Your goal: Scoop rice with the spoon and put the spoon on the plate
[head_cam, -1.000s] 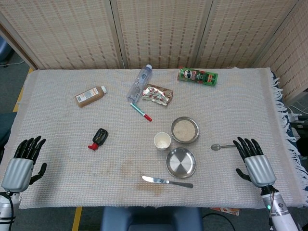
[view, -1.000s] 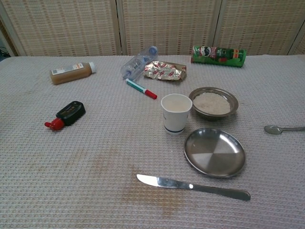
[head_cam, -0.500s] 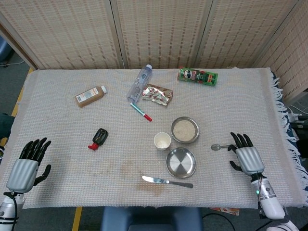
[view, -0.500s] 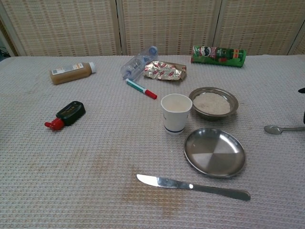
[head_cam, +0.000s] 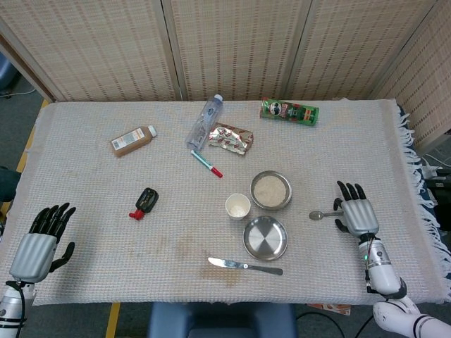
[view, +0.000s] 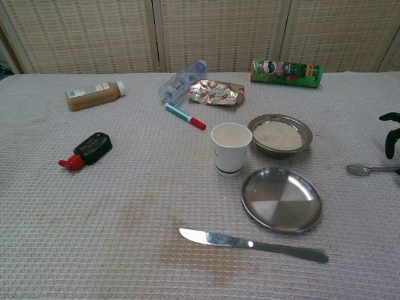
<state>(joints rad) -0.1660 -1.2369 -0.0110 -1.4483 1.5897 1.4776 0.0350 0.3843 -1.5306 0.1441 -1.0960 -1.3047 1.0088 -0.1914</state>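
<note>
Crosswise, spoon, bowl end toward plate.

Two cameras, one worktop.
The head view looks steeply down over the whole cloth; the chest view sits lower and nearer, facing the screens, sharing the middle.
</note>
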